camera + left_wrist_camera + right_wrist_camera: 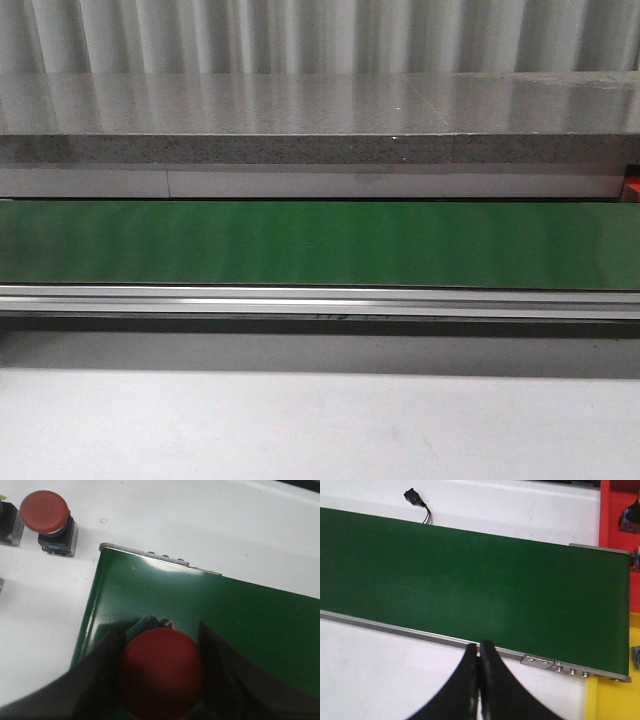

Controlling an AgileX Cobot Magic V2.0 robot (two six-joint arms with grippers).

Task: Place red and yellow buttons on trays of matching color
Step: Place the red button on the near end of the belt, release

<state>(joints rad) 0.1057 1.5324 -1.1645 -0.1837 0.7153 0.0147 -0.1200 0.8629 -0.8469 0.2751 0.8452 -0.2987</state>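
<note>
My left gripper (162,672) is holding a red button (162,675). It fills the bottom middle of the left wrist picture, with one dark finger (102,665) tight on each side of its round cap. Under it is the end of the green belt (240,615). So I think I am at the step of setting this button on the belt, or I have just picked it off; I cannot tell which.

At the upper left of that picture, another red button (47,512) sits on the white table (200,520), apart from the belt. A third thing pokes in at the far left edge, too cut off to name.

My right gripper (479,680) is pinched together and holds nothing. It waits at the bottom middle of its picture, just by the belt's near rail. The red tray (615,510) is at the upper right, the yellow tray (610,700) at the lower right.

In the front picture the belt is bare and I see no arm.

Next I would let go gently, keeping the button flat so it does not tip.
</note>
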